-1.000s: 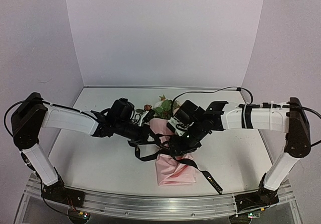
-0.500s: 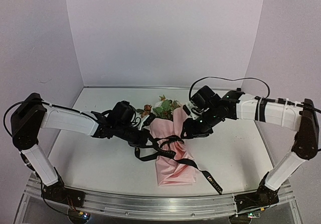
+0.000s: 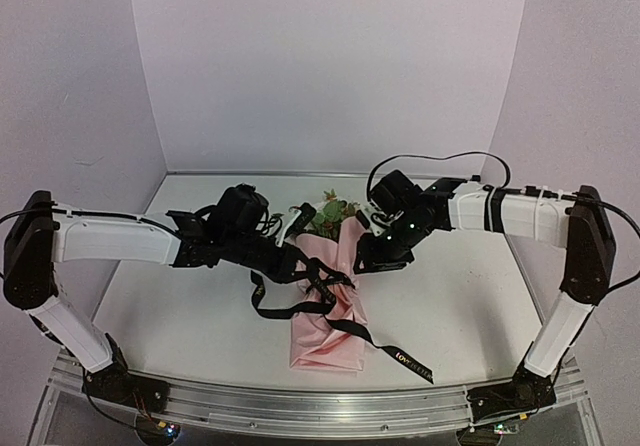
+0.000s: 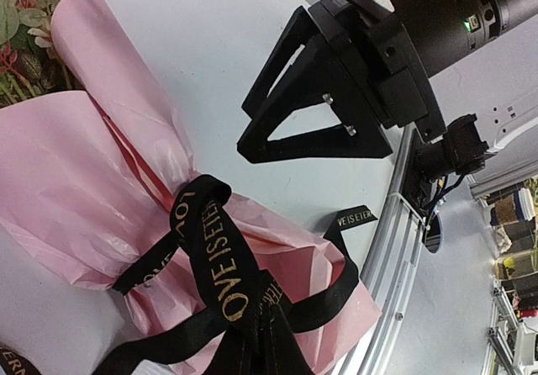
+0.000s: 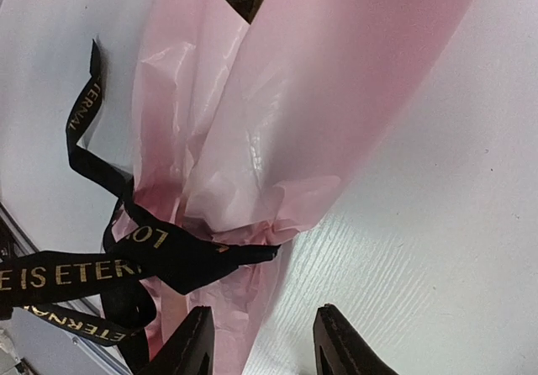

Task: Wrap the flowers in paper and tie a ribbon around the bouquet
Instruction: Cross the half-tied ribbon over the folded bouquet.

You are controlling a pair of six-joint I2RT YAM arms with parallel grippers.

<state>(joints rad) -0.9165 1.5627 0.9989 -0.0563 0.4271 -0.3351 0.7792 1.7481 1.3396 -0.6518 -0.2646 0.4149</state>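
Note:
The bouquet (image 3: pixel 330 306) lies on the white table, a pale pink paper (image 5: pixel 286 97) cone with the flowers (image 3: pixel 325 216) and green leaves at its far end. The black ribbon (image 3: pixel 318 288) with gold lettering is looped about its middle, and one tail (image 3: pixel 405 361) trails toward the near edge. My left gripper (image 3: pixel 290 263) is shut on ribbon strands (image 4: pixel 223 282) that run down into its jaws (image 4: pixel 256 358). My right gripper (image 3: pixel 368 258) stands open just right of the cone, fingertips (image 5: pixel 189 341) apart over bare table, touching nothing. In the left wrist view the right gripper (image 4: pixel 244 131) shows open.
An aluminium rail (image 3: pixel 320 406) runs along the near table edge, close to the cone's narrow end (image 4: pixel 403 224). Pale walls close off the back and both sides. A black cable (image 3: pixel 430 161) loops above the right arm.
My right gripper has left the ribbon at the bouquet's middle and pulled back to the cone's right side. The left gripper kept hold of the ribbon, and the bouquet's narrow end swung left.

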